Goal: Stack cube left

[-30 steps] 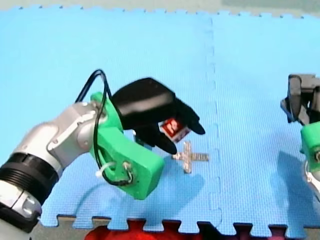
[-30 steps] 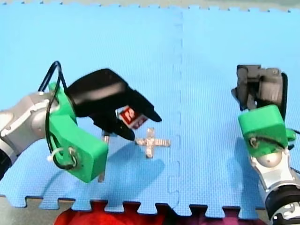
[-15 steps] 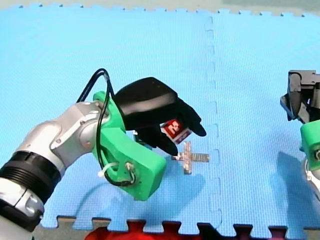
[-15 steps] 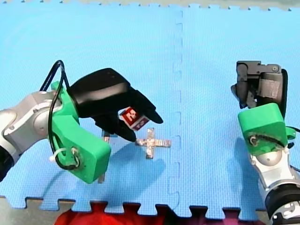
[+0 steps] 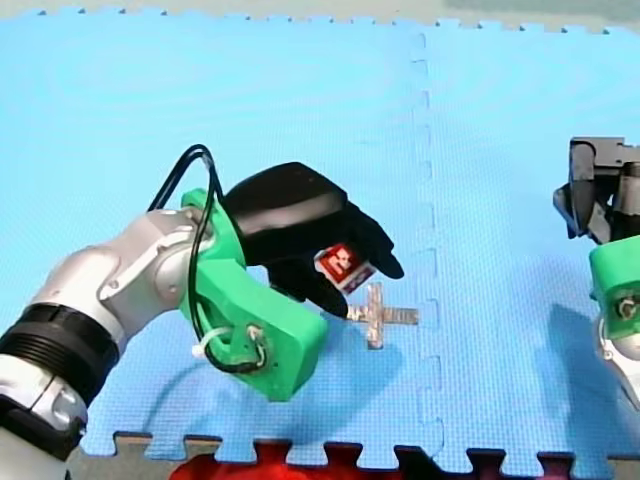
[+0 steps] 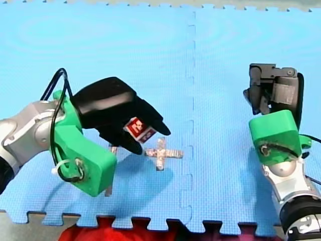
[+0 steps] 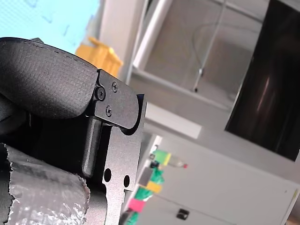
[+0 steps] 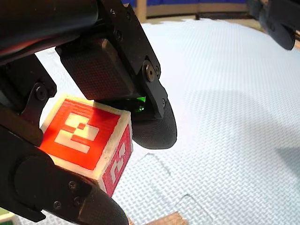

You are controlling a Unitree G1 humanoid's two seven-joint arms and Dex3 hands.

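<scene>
Second head view shows the robot's left hand [image 6: 118, 113] reaching in from the left over a blue foam mat [image 6: 150, 50], its black fingers clasped around a red cube [image 6: 140, 129] with white markings on its faces. The cube sits tilted at the fingertips, one corner pointing toward the near right, and a shadow of the hand falls on the mat below. Just to the right of the cube and a little nearer, a cross of silver tape [image 6: 162, 153] lies flat on the mat. It is left of the toothed seam [image 6: 193, 75] that joins the two mat tiles. A green wrist mount [image 6: 83, 155] with a looped black cable sits behind the left hand. In the second wrist view the same cube [image 8: 89, 140] is pinched between a finger [image 8: 140, 103] above it and another pressing from below. White borders frame its red faces. The right hand [image 6: 273, 93] is well apart at the right of the mat, raised above its own green mount [image 6: 273, 135] and holding nothing. Whether it is clenched or released cannot be told. A red cloth [image 6: 100, 228] shows along the mat's near edge.
</scene>
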